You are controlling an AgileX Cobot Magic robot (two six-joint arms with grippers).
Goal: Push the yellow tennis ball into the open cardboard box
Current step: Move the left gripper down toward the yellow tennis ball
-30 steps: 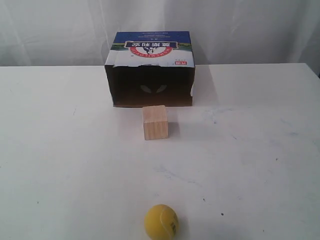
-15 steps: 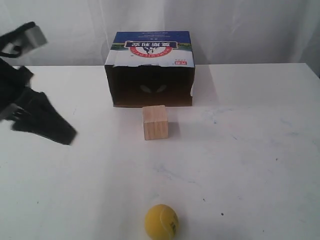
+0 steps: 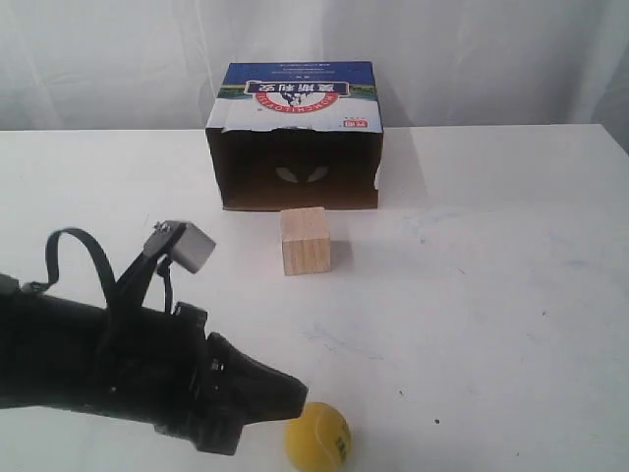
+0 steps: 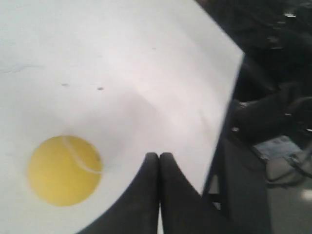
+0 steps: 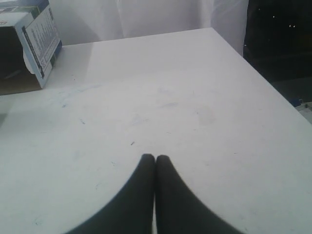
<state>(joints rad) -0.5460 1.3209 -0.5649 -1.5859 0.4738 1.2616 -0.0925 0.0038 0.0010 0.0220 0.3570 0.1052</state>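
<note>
Left pincer [image 4: 159,156] pressed together beside fuzzy round yellow tennis ball [image 4: 64,170]; right pincer [image 5: 155,158] pressed together too

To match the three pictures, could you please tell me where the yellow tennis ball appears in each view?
Exterior: yellow tennis ball at the bottom edge, centre, near the left gripper.
Left wrist: the ball, beside the shut gripper tip.
Right wrist: not in it.
Shared landmark: the white table.
</note>
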